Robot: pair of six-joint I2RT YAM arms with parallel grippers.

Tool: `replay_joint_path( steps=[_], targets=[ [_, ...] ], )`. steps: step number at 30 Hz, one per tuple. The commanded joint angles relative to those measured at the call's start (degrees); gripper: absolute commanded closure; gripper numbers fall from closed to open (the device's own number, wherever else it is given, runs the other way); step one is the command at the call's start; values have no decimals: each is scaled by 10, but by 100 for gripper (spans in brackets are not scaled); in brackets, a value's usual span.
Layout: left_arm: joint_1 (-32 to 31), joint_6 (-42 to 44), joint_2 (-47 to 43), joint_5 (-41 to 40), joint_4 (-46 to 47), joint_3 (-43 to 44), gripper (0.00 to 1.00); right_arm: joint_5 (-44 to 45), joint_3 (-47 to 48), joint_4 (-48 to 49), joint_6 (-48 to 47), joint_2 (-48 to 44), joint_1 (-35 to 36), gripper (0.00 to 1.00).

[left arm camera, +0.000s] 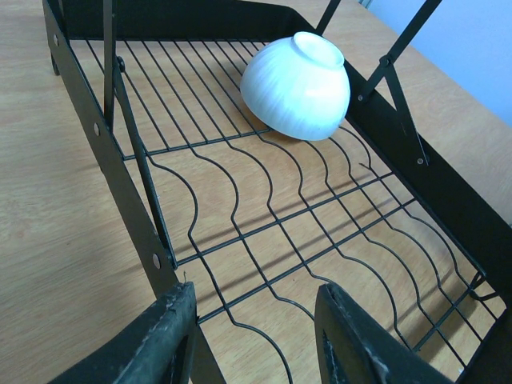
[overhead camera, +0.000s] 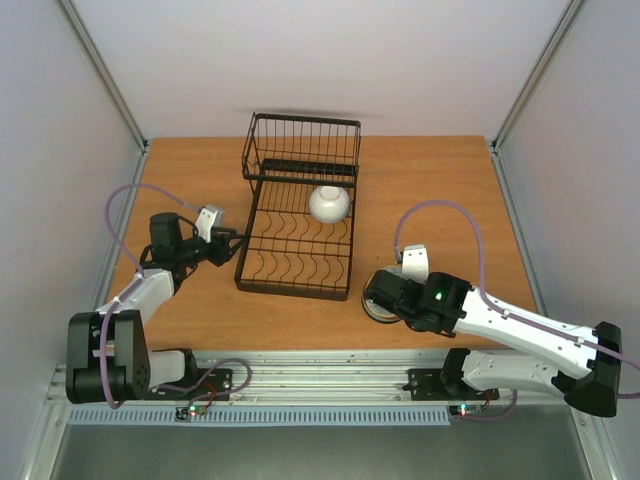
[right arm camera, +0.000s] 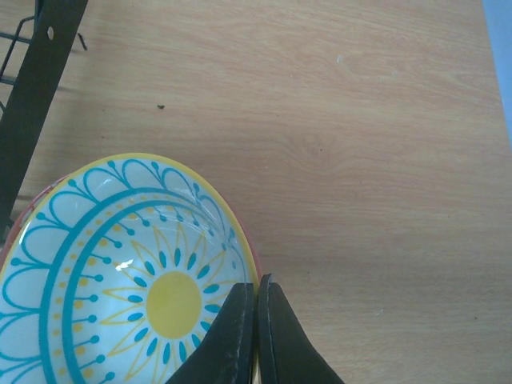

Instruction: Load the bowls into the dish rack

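Ceramic patterned bowl (right arm camera: 120, 280) right of the dish rack (overhead camera: 292, 292) is being pinched by its rim in the right end effector (right arm camera: 257, 286), likely for lifting.

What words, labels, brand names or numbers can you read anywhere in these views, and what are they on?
None: no readable text in any view.
The white bowl and the black wire dish rack are unmarked.
The blue-and-yellow patterned bowl carries only decoration, no lettering.
The small lit board by the left arm's base is too small to read.
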Motion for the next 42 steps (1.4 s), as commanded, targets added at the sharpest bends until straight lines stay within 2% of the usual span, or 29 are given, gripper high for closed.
replay_joint_path(
  steps=[1,11,24,35,42],
  targets=[
    [0,4,-2,7,32,3,57,46,22,-16,30,-10,13,99],
    [0,2,-12,13,32,0,57,80,62,-5,-15,-33,18,99],
    [-1,6,-27,24,23,0,57,73,114,127,-154,-7,18,99],
    [-1,2,-48,36,-3,8,57,35,160,276,-279,92,17,99],
    [-5,1,-35,131,-74,50,57,3,206,369,-328,199,12,99]
  ],
)
